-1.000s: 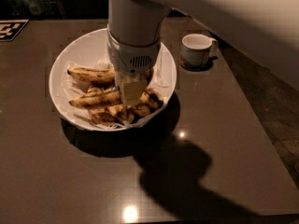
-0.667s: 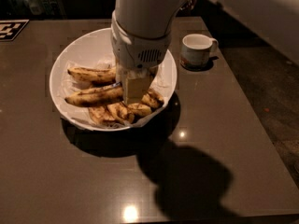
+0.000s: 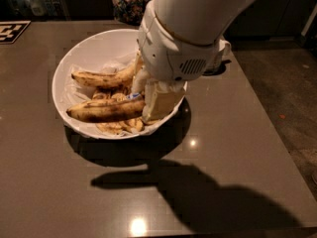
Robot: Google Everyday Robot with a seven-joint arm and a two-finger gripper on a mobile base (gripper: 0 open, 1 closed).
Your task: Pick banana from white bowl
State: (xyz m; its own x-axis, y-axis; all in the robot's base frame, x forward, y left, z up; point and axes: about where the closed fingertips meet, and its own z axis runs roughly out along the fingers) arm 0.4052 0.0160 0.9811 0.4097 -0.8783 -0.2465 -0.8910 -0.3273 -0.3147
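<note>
Camera view: a long, nearly straight, brown-mottled yellow banana (image 3: 106, 110) is held up above other bananas (image 3: 101, 78) in a large round paper-lined white bowl (image 3: 64, 73) on a dark surface (image 3: 59, 192). The white gripper (image 3: 151, 103) reaches over the bowl, jaws apparently pinching the banana's right end. Overripe and soft, it probably needs a gentle hold.

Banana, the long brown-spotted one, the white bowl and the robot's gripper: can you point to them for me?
banana (image 3: 104, 110): camera view, middle of its mottled side.
white bowl (image 3: 94, 46): camera view, bare inner wall, back left.
gripper (image 3: 157, 103): camera view, its tip, above the bowl at the banana's right end.
</note>
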